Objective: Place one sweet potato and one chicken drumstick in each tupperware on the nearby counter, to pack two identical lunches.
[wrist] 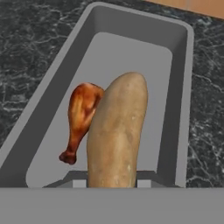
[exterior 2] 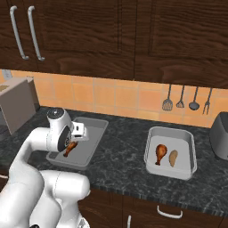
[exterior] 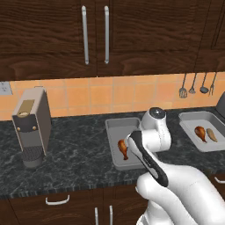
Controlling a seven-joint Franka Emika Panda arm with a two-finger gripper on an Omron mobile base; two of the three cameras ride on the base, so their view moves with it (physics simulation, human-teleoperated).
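Note:
My gripper is shut on a tan sweet potato, which hangs above the left grey tupperware. One brown chicken drumstick lies on that tupperware's floor, beside the held potato. The right tupperware holds a drumstick and a sweet potato side by side. Both containers sit on the black marbled counter. My own arm covers the hand in the left base view.
A grey coffee machine stands at the counter's left. Kitchen utensils hang on the orange tiled wall. A dark appliance sits at the far right. Dark wall cabinets hang overhead.

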